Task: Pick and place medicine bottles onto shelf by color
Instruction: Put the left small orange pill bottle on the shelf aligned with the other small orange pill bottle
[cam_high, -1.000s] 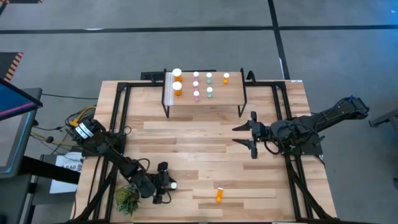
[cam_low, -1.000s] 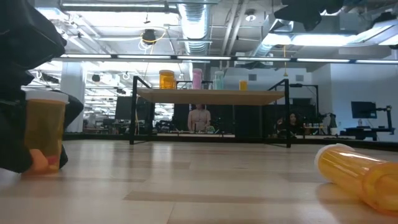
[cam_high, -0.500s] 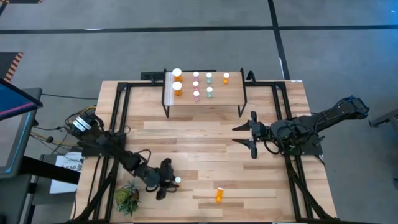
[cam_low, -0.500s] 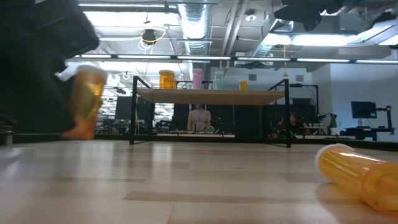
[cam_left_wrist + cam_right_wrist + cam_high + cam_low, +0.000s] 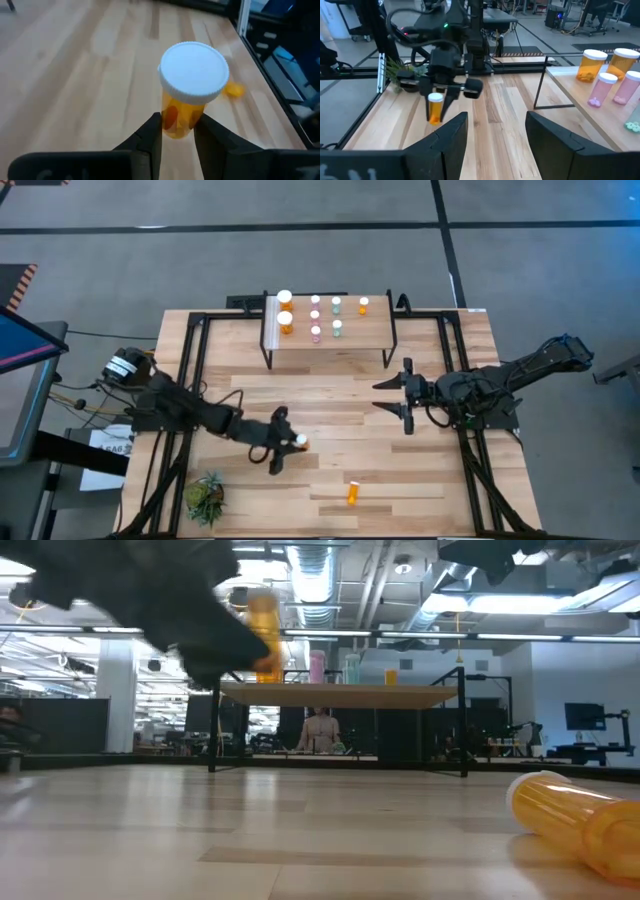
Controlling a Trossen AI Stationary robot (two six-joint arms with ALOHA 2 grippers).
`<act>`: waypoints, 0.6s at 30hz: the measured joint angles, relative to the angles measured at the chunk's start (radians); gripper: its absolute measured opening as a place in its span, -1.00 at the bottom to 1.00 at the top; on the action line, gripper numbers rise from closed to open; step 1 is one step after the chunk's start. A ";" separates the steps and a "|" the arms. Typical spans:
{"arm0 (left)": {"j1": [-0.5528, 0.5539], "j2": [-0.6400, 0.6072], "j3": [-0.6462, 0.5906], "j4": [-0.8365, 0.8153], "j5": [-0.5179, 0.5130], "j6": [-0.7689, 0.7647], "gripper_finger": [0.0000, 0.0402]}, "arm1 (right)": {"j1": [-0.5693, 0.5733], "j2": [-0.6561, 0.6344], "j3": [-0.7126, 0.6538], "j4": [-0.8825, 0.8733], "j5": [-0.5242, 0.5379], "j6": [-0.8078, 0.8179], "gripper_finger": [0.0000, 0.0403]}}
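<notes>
My left gripper [image 5: 287,446] hangs over the table's near left part, shut on an orange medicine bottle [image 5: 181,116] with a white cap [image 5: 194,71]. The low view shows this bottle [image 5: 263,636] well above the tabletop. A second orange bottle [image 5: 352,493] lies on its side near the front edge. The shelf [image 5: 345,340] stands at the far middle and carries orange, pink and pale green bottles upright. My right gripper [image 5: 404,397] hovers open at the right of the table's middle, with nothing between its fingers. My left gripper pinches the bottle's orange body [image 5: 176,125] below the cap, one finger [image 5: 151,135] on each side. The fingers come from the table's left, slanting a little down. The bottle is roughly upright, cap up, lifted clear of the table.
A small green potted plant [image 5: 205,498] sits at the near left corner. Black frame rails [image 5: 195,370] run along the table's left and right sides. Bare wood lies between the shelf's legs and the lying bottle.
My left gripper has lifted the orange bottle off the table beside the plant. It has carried the bottle up, toward the table's right and somewhat toward the far edge. The bottle stood on the wood a second ago and now hangs clear. The right arm has kept still.
</notes>
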 joint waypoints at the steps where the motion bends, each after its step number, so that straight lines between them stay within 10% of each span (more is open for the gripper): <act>1: 0.021 0.000 0.014 -0.001 0.014 0.027 -0.61 | 0.000 0.000 0.000 0.000 0.000 0.000 0.10; 18: 0.253 0.000 0.252 -0.202 0.101 0.199 -0.61 | -0.040 0.102 0.014 0.024 -0.001 0.023 0.10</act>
